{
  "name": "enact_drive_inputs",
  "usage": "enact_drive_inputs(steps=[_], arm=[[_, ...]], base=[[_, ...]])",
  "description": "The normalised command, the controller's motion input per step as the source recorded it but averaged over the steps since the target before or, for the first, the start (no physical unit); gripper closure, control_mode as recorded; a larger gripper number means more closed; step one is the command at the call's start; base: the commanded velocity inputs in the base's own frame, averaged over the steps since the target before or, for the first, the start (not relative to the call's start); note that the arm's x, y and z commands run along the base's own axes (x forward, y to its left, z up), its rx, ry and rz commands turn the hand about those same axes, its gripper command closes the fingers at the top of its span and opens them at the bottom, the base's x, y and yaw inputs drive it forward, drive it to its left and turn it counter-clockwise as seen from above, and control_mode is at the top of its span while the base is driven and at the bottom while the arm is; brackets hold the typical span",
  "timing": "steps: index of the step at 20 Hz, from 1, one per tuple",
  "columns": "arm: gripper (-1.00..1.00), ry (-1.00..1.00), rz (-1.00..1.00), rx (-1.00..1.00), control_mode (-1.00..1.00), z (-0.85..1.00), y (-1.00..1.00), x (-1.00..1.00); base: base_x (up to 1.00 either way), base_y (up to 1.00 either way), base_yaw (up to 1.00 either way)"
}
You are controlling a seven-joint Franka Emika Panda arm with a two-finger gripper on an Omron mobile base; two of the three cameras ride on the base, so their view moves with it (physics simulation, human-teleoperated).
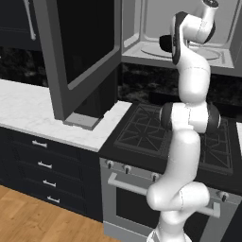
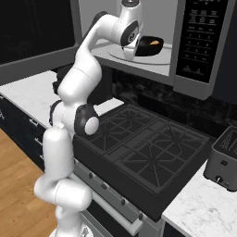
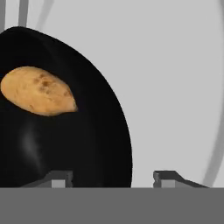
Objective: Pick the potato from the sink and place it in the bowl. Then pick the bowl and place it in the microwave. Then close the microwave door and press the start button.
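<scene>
At the bottom of the hand view the hand (image 3: 113, 178) stands wide, its fingertips (image 3: 59, 179) straddling the rim of the bowl (image 3: 87, 144); the potato (image 3: 37, 90) lies inside it, upper left.

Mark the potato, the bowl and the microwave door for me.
potato (image 3: 37, 90): hand view, middle of its tan skin.
bowl (image 3: 83, 148): hand view, glossy black inner wall below the potato.
microwave door (image 1: 90, 40): left base view, dark glass window of the open door.
</scene>
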Motion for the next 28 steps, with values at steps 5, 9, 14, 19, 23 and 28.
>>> enact_drive_inputs(steps=[5,9,14,19,23,28], arm=[[-1.00,-0.41,0.03,-0.02,-1.00,-0.14,0.15,-0.14],[-1.00,-0.35,0.03,0.01,-1.00,-0.01,0.26,-0.62],[-1.00,-0.28,0.02,0.00,-1.00,0.00,0.60,-0.99],[-1.00,-0.27,0.01,0.00,-1.00,-0.08,0.75,-1.00],[-1.00,-0.35,0.00,0.00,-1.00,-0.05,0.57,-1.00],[-1.00,-0.24,0.00,0.00,-1.00,0.11,0.22,-1.00]], base=[[0.00,0.00,0.00],[0.00,0.00,0.00],[0.00,0.00,0.00],[0.00,0.00,0.00],[0.00,0.00,0.00],[0.00,0.00,0.00]])
